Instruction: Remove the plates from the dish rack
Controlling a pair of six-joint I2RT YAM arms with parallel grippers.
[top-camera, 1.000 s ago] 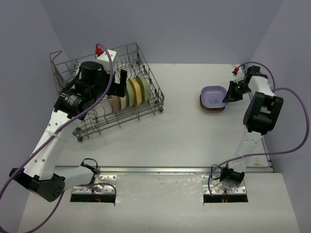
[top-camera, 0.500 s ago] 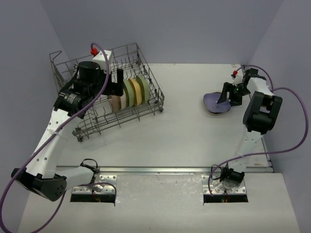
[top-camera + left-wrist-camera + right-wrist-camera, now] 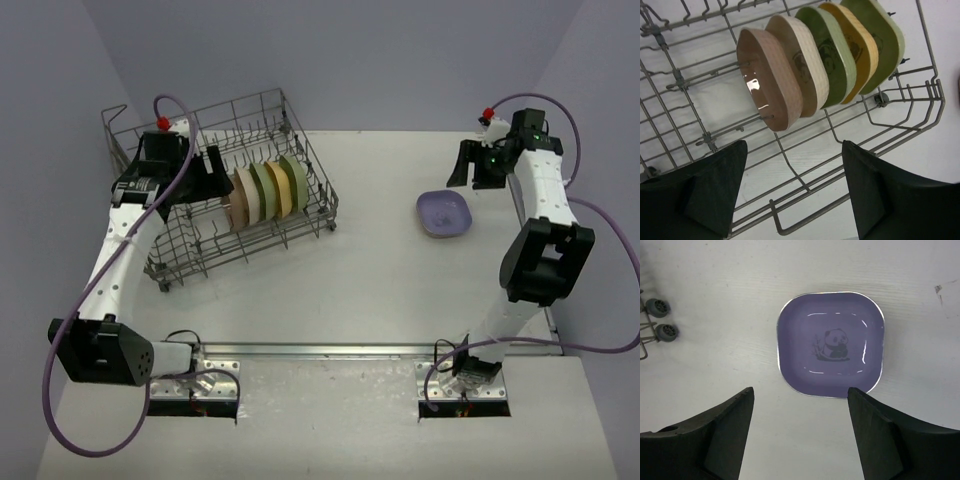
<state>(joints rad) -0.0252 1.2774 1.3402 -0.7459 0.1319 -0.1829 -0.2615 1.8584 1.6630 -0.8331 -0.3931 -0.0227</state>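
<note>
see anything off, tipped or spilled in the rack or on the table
Nothing stands out. Five plates stand on edge in a neat row in the dish rack, and the lavender plate lies flat, face up, on another plate on the table.

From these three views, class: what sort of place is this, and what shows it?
Probably a robotics lab bench, not a kitchen: robot arms bolted to a white table, plain lavender walls close around, and a wheeled dish rack of plates.

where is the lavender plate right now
In the top view the lavender plate lies face up at the right of the table, well clear of the dish rack, just on the near side of the open right gripper.
</note>
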